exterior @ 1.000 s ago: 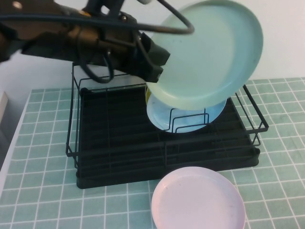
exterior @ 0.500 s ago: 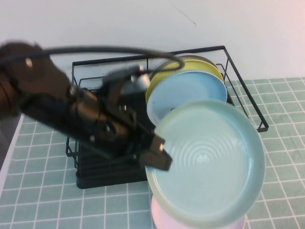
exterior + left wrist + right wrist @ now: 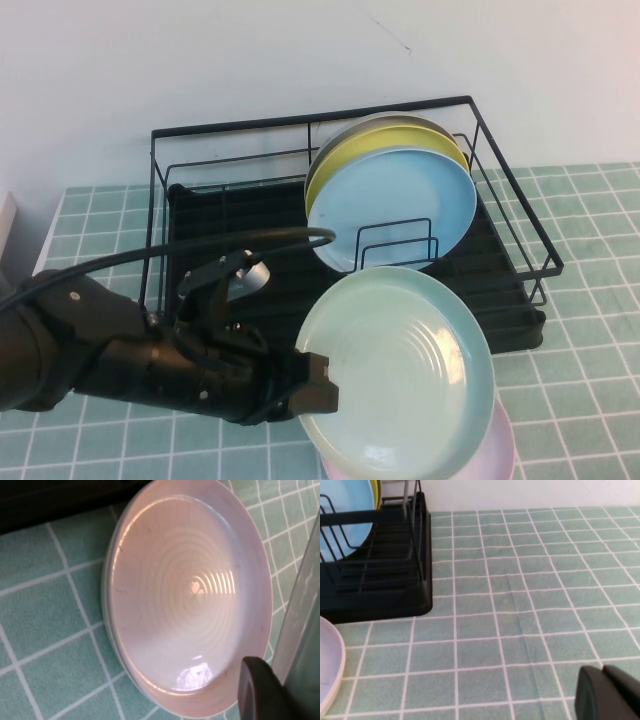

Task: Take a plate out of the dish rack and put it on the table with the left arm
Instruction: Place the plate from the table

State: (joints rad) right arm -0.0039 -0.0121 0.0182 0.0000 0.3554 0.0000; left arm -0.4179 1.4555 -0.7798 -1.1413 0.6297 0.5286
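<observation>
My left gripper [image 3: 315,385] is shut on the left rim of the pale mint-green plate [image 3: 400,370]. It holds the plate clearly tilted, just in front of the black wire dish rack [image 3: 250,220] and right above a pale pink plate [image 3: 505,452] on the teal tiled table [image 3: 590,380]. In the left wrist view one black finger [image 3: 260,690] and the mint plate's edge [image 3: 302,630] hang over the pink plate [image 3: 185,590]. My right gripper [image 3: 605,692] is shut and empty low over bare tiles, to the right of the rack [image 3: 380,580].
A sky-blue plate [image 3: 395,205] and a yellow plate [image 3: 345,155] stand upright in the rack's right half. The rack's left half holds no dishes. A white wall runs behind the rack. Bare tiles lie to the right of the rack.
My left arm has carried the mint plate from high above the rack down and forward. The plate has turned but is still clearly tilted and now covers most of the pink plate.
</observation>
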